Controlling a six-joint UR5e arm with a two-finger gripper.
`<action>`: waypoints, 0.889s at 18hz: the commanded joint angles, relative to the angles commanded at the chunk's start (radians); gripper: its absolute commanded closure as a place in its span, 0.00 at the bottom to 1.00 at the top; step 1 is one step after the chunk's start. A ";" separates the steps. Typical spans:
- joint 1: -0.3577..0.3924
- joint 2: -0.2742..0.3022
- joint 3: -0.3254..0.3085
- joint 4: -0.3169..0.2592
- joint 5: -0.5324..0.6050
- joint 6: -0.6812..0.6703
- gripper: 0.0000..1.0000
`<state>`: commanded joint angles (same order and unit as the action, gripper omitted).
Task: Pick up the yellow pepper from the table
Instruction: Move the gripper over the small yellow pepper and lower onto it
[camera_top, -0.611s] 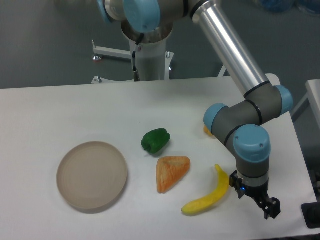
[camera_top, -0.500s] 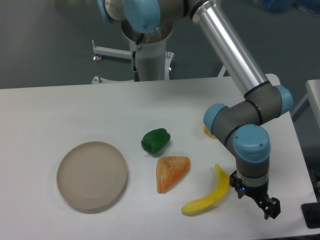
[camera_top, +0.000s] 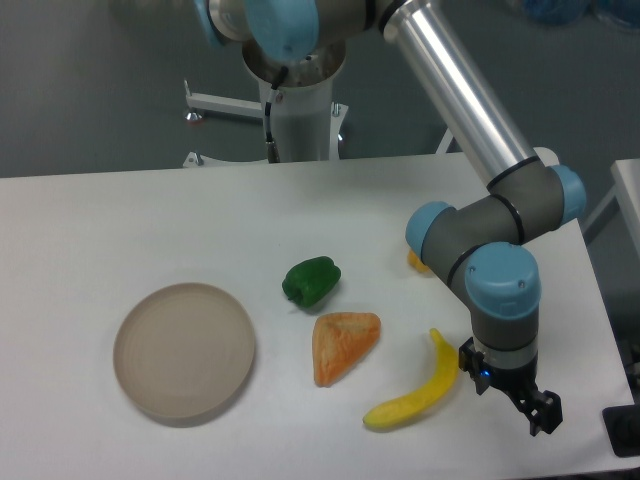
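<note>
Only a small yellow-orange edge of the yellow pepper (camera_top: 413, 262) shows on the white table (camera_top: 120, 220); the rest is hidden behind my arm's wrist joint. My gripper (camera_top: 537, 411) hangs well above the table's front right corner, well in front of the pepper and just right of the banana. Its dark fingers are small and seen end on, but they are open. Nothing shows between them.
A green pepper (camera_top: 311, 281) lies mid-table. An orange triangular piece (camera_top: 342, 343) lies in front of it. A long yellow banana (camera_top: 418, 389) lies right of that, next to my wrist. A beige round plate (camera_top: 184, 349) sits front left. The table's right edge is close to the gripper.
The arm's wrist has shifted very slightly; the gripper stays at the front right corner. The objects have not moved.
</note>
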<state>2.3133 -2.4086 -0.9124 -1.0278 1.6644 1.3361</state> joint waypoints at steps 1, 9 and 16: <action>-0.006 0.026 -0.034 0.000 0.000 -0.005 0.00; 0.046 0.247 -0.301 -0.127 0.002 -0.028 0.00; 0.074 0.338 -0.393 -0.318 0.141 0.107 0.00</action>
<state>2.3869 -2.0710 -1.3052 -1.3453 1.8055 1.4434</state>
